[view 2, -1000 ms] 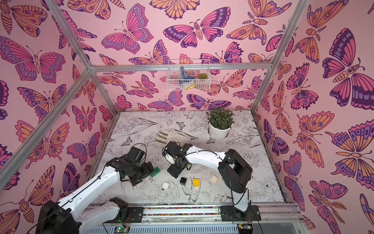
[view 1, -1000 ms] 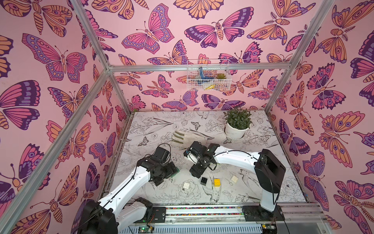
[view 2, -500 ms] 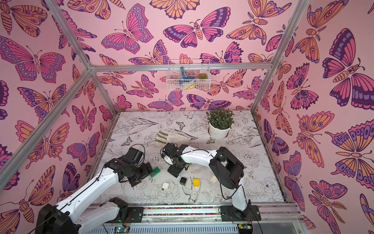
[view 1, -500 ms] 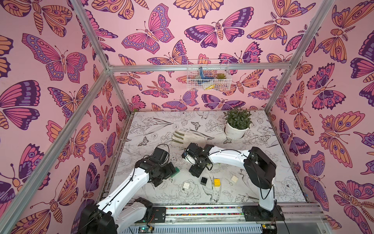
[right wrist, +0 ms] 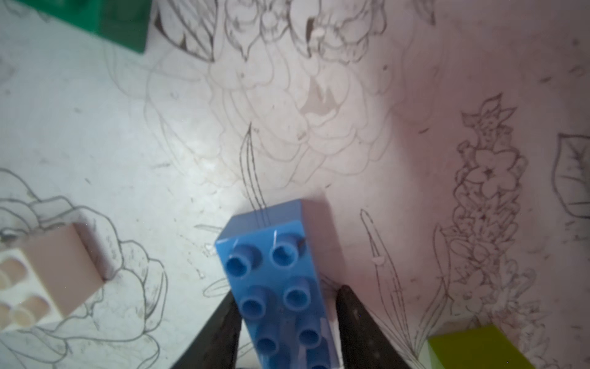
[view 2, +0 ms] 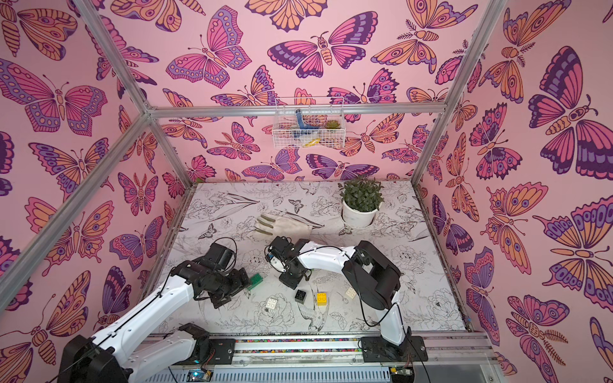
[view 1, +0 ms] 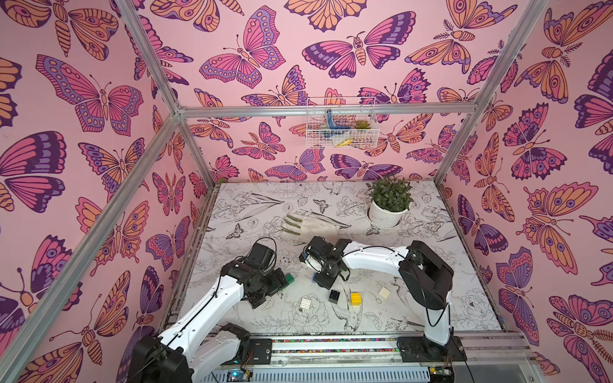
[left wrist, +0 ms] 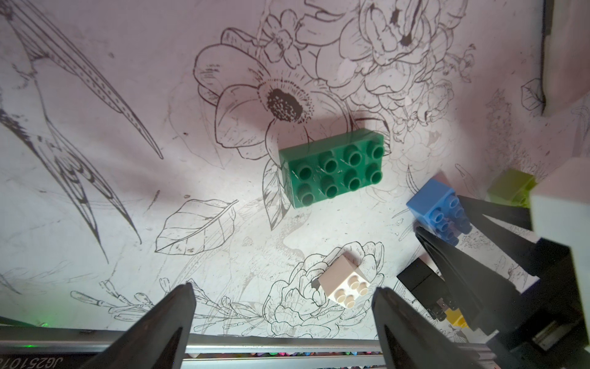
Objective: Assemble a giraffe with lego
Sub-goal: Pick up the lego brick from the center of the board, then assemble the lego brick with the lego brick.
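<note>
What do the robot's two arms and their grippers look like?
The left arm and right arm are alike: smooth white curved links between bulky black joints, with thin black cables running along them. The left gripper and right gripper each have two matt black fingers tapering to points.

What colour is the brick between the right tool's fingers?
Blue; the long studded plastic brick shows best in the right wrist view.

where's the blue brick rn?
The blue brick lies on the table, between the fingers of the right gripper; the dark green brick lies toward the left gripper, the lime brick close beside.
</note>
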